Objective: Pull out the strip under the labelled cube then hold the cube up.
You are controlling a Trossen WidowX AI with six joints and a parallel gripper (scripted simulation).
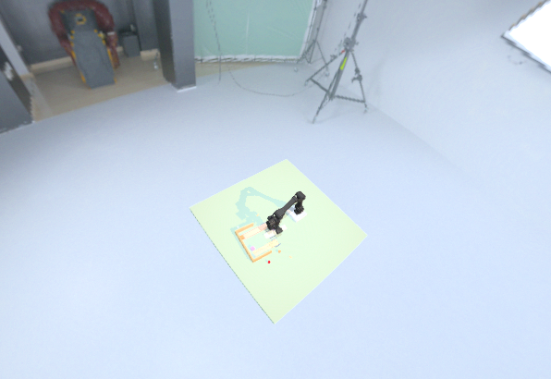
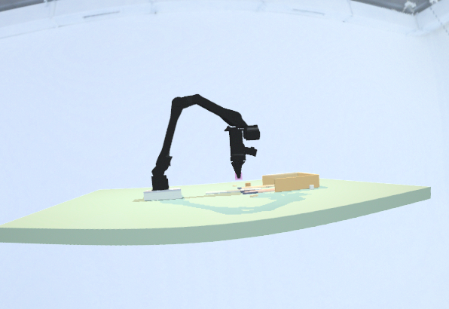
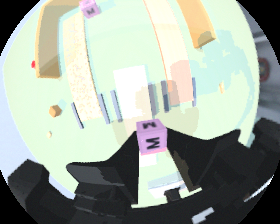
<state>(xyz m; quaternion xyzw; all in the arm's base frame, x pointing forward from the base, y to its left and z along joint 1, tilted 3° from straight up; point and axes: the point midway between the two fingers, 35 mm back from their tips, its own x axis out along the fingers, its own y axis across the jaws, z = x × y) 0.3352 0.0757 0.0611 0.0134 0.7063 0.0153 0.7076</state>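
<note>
My gripper (image 2: 238, 174) (image 3: 149, 131) is shut on a pink-purple cube marked M (image 3: 152, 129) and holds it well above the table; its edges show around the fingertips in the exterior view. A plain white strip (image 3: 128, 82) lies flat on the table beyond the held cube in the wrist view, with no cube on it. A speckled cream strip (image 3: 80, 65) lies to its left and a cream strip (image 3: 163, 30) with a salmon end to its right. A second pink-purple cube marked M (image 3: 90, 9) (image 1: 252, 248) stands near the far end of the speckled strip.
Tan walls (image 3: 50, 40) (image 2: 294, 184) stand around the strips' far part. Low dark rails (image 3: 116, 106) flank the strips' near ends. A small brown block (image 3: 55, 111) (image 1: 279, 251) and a red object (image 3: 33, 64) (image 1: 269, 262) lie left of them in the wrist view. A small white block (image 2: 311, 187) is beside the walls.
</note>
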